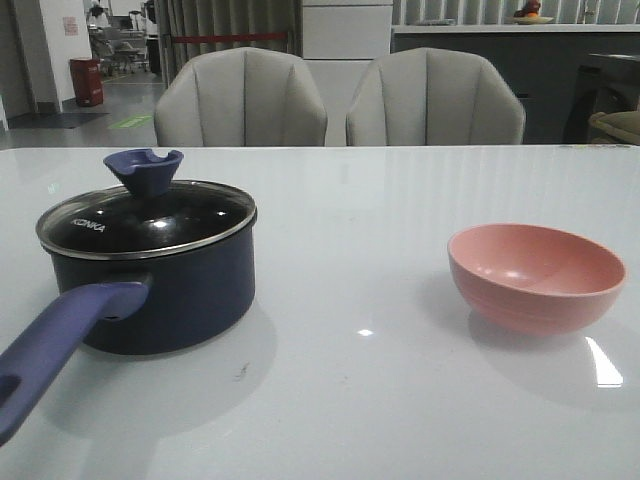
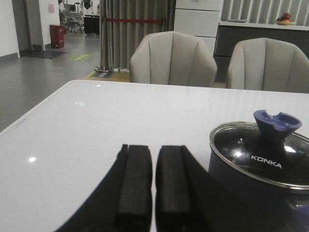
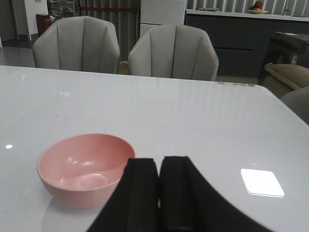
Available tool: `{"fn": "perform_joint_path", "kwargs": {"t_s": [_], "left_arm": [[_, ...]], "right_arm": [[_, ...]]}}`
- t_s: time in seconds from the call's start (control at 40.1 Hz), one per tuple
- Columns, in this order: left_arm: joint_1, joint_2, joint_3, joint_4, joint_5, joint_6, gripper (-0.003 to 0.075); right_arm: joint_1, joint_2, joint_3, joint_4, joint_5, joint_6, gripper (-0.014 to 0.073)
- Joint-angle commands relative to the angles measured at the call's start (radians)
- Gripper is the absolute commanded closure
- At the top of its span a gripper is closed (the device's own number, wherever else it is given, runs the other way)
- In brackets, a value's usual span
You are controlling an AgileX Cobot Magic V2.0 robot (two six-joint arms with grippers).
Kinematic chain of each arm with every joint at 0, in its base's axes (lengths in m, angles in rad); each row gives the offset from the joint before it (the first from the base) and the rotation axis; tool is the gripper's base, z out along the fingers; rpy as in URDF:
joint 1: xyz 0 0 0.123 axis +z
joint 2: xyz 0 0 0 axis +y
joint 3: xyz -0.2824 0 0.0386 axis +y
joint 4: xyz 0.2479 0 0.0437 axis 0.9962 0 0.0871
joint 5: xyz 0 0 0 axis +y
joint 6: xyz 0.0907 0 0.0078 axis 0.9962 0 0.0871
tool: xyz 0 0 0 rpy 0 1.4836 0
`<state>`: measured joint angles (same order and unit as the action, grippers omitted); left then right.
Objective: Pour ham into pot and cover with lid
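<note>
The dark navy pot [image 1: 165, 290] stands on the left of the table, its purple-blue handle [image 1: 55, 345] pointing toward the front edge. The glass lid [image 1: 145, 222] with its blue knob [image 1: 143, 170] rests on the pot, KONKA lettering showing. The lid [image 2: 263, 157] also shows in the left wrist view, beside my left gripper [image 2: 154, 183], which is shut and empty. My right gripper [image 3: 159, 188] is shut and empty, just beside the pink bowl [image 3: 84, 166]. The bowl [image 1: 537, 275] looks empty. No ham is visible in any view. Neither gripper appears in the front view.
Two grey chairs [image 1: 240, 100] [image 1: 435, 100] stand behind the table's far edge. A bright light reflection [image 3: 261, 182] lies on the glossy white table [image 1: 360, 200] near the right gripper.
</note>
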<state>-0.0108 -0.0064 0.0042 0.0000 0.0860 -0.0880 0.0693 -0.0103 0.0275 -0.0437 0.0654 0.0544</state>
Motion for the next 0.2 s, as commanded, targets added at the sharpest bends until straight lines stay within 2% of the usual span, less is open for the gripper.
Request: {"fn": "perform_joint_path", "kwargs": {"t_s": [0.0,0.175], "left_arm": [[0.001,-0.016,0.021,0.0,-0.08,-0.011,0.0589],[0.001,-0.016,0.021,0.0,-0.08,-0.011,0.0589]], "right_arm": [[0.003,-0.019,-0.005,0.004,-0.088,-0.008,0.0447],[0.003,-0.019,-0.005,0.004,-0.088,-0.008,0.0447]]}}
